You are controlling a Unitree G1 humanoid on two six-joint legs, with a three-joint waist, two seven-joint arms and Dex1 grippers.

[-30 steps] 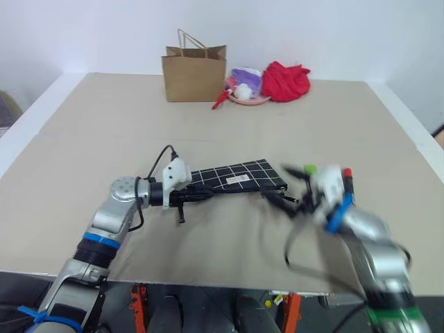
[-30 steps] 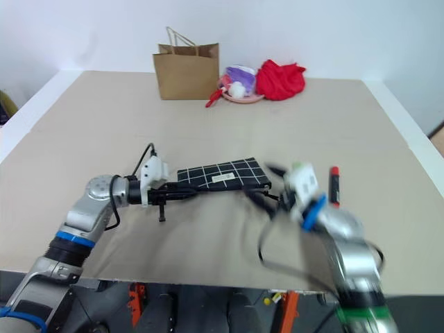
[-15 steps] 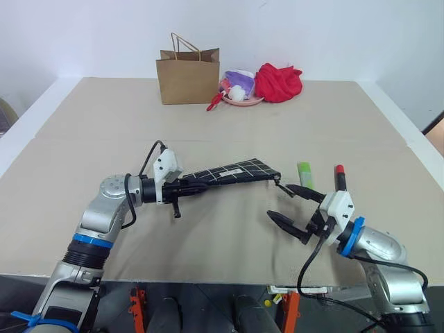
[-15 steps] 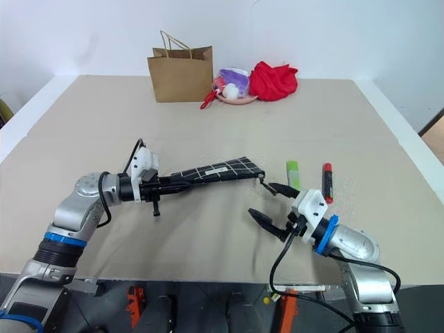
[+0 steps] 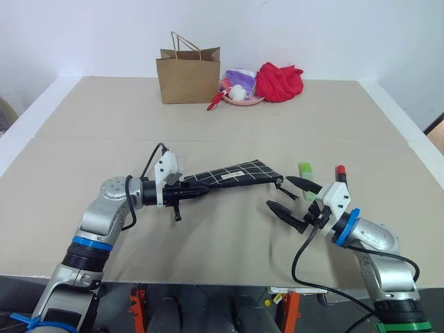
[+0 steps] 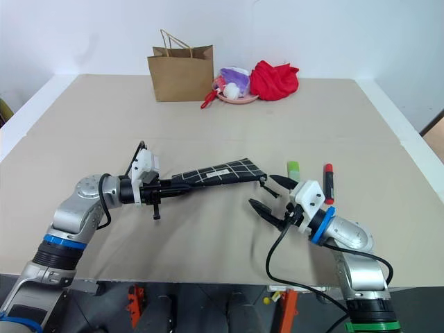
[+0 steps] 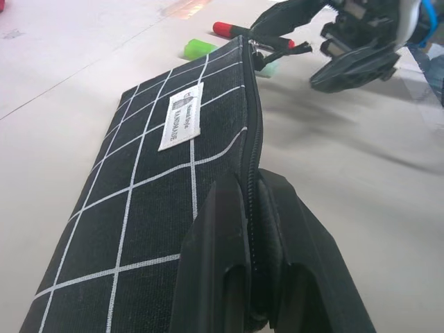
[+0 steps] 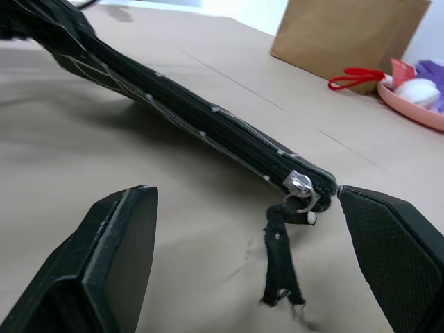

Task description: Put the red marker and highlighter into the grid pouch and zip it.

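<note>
Left eye view. At the far edge of the beige surface (image 5: 222, 125) stood a brown paper bag (image 5: 189, 75), beside it a pink dish (image 5: 241, 97) of small items and a red cloth (image 5: 279, 80); all lay well apart from the work area. The left tool (image 5: 198, 193) was clamped on one end of the grid pouch (image 5: 236, 175), which was lifted off the surface and extended toward the right tool (image 5: 286, 194). The right tool's fingers stood wide apart, just beside the pouch's free end. The highlighter (image 5: 304, 171) and the red marker (image 5: 340, 173) lay on the surface behind the right tool, partly hidden by it.

Left wrist view. The two black fingers (image 7: 215, 270) pinched the zipper edge of the black pouch with white grid lines and a white label (image 7: 182, 115). The zipper ran closed to the far corner, where a dark pull (image 7: 272, 48) hung.

Right wrist view. The spread pads (image 8: 114, 257) flanked the pouch's corner; the pull strap (image 8: 281, 260) dangled between them, untouched.
</note>
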